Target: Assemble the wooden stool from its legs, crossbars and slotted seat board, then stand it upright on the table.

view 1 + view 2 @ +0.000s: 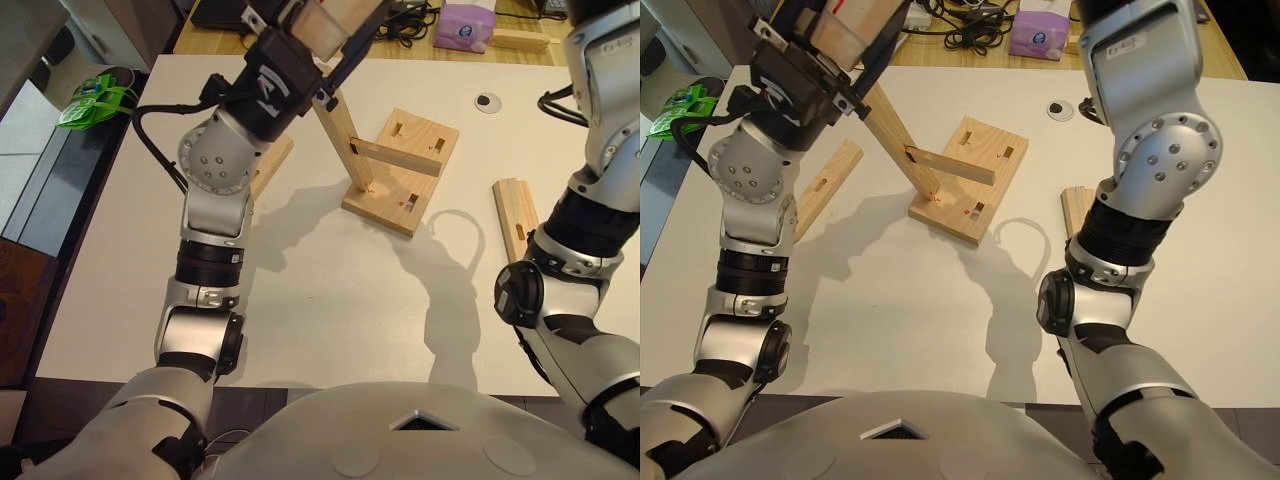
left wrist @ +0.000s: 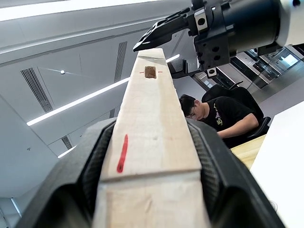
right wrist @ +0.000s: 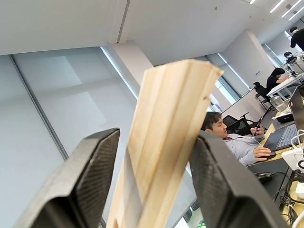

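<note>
Seat board (image 1: 420,135) lay flat on the white surface (image 1: 330,300), slots facing up. One leg (image 1: 345,140) stood tilted with its lower end on the board's corner nearest the left arm; couldn't tell if it was really seated in a slot. A crossbar (image 1: 398,158) stuck out sideways from that leg, over the board.

Left gripper (image 2: 152,128) had its fingers clamped on a separate piece higher up. Right gripper (image 3: 159,137) was up at that piece's top end, fingers closed on either side of it. The left arm's bulk blocked the upper leg from the head views.

A second leg (image 1: 514,212) lay beside the right arm, near the board but apart from it. A third leg (image 1: 825,185) lay on the other side, partly hidden under the left arm.

Other stuff: a small black disc (image 1: 488,102) past the board, a purple box (image 1: 464,26) and cables (image 1: 410,20) on the wooden desk behind, and something green (image 1: 95,100) off the surface to the left.
</note>
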{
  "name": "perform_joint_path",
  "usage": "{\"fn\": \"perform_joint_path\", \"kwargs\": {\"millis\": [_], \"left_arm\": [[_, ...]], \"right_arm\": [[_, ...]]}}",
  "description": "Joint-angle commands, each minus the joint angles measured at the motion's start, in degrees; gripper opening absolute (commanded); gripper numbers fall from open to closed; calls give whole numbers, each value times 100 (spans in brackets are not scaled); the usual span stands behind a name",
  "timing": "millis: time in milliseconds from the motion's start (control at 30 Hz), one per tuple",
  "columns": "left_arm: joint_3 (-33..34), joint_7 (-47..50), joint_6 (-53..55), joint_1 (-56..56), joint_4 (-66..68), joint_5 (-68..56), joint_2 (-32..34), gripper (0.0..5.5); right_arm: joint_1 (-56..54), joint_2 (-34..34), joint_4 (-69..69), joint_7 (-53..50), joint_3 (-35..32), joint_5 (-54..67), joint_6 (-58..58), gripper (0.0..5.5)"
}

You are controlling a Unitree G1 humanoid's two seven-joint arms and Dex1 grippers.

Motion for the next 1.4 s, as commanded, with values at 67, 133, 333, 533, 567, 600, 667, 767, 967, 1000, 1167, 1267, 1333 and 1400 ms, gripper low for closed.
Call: {"fn": "perform_joint_path", "kwargs": {"millis": [67, 133, 333, 533, 567, 600, 667, 767, 967, 1000, 1167, 1267, 1333, 1400], "left_arm": [[-14, -113, -28, 81, 78, -67, 99, 206], [-55, -154, -32, 87, 34, -99, 102, 206], [-44, -159, -74, 59, 183, -79, 130, 206], [84, -84, -188, -81, 463, -54, 203, 206], [80, -73, -197, -83, 465, -44, 201, 206], [63, -64, -197, -84, 456, -35, 192, 206], [41, -26, -200, -80, 435, -6, 169, 206], [81, 72, -172, -97, 414, 22, 152, 268], [508, 495, 48, -164, 244, 100, 298, 361], [669, 587, 102, -118, 193, 119, 405, 363], [1080, 728, 728, 674, 746, 132, 710, 363], [829, 600, 1075, 1025, 1232, 140, 505, 363], [487, 460, 1308, 1226, 1630, 262, 339, 363], [208, 343, 1442, 1382, 1811, 377, 249, 363]], "right_arm": [[6, -171, -108, 279, -101, 385, 144, 171], [36, -252, -107, 385, -68, 492, 236, 155], [228, -404, -308, 871, 55, 743, 407, 131], [315, -510, -566, 1183, 189, 706, 404, 120], [299, -489, -596, 1193, 177, 685, 330, 120], [278, -467, -607, 1197, 154, 675, 259, 120], [244, -411, -629, 1213, 106, 635, 88, 120], [215, -313, -663, 1225, 3, 608, -199, 104], [83, -127, -762, 1199, -471, 667, -1081, 102], [78, -179, -738, 1209, -516, 546, -1193, 102], [377, -809, -535, 1514, -599, -561, -1602, 102], [556, -1085, -386, 1736, -499, -1151, -1688, 102], [725, -1266, -289, 1872, -424, -1556, -1710, 102], [859, -1355, -235, 1961, -418, -1752, -1704, 102]]}}
